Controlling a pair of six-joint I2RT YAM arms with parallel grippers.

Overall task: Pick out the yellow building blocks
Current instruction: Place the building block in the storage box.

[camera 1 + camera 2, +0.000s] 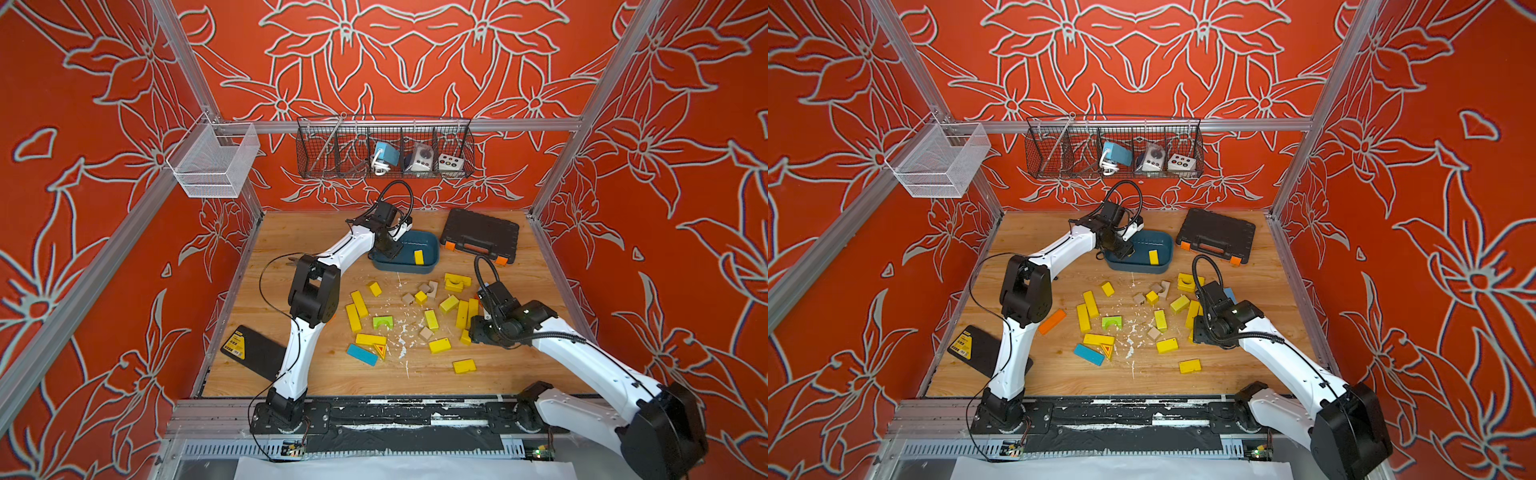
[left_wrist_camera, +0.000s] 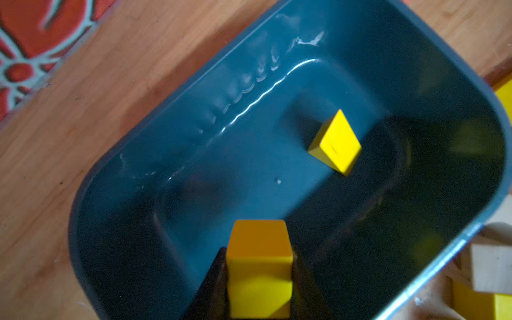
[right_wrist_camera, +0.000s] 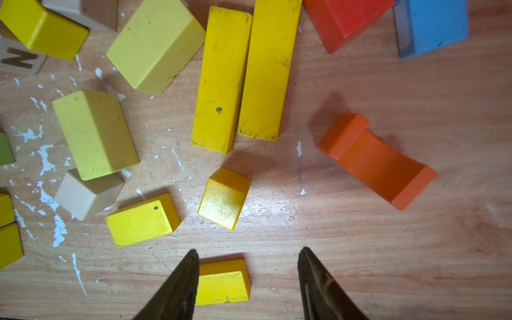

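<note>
Several yellow building blocks [image 1: 359, 304] lie scattered on the wooden table in both top views, among them two long bars [image 3: 243, 72] side by side. One yellow block [image 2: 335, 142] lies inside the dark blue bin [image 2: 116, 171]. My left gripper [image 2: 260, 277] hangs over that bin [image 1: 432, 268], shut on a yellow cube [image 2: 259, 266]. My right gripper [image 3: 249, 255] is open just above the table at the right of the pile. A small yellow block [image 3: 221, 282] lies on the wood between its fingers, close against one fingertip [image 3: 191, 263]; the other stands well clear of it.
A black tool case [image 1: 480, 237] lies to the right of the bin. A lime-green arch [image 1: 382, 322], a blue block [image 1: 362, 354], tan blocks [image 1: 426, 333], an orange arch [image 3: 376, 162] and an orange bar [image 1: 1052, 321] mix with the yellow ones. A black packet [image 1: 249, 349] sits front left.
</note>
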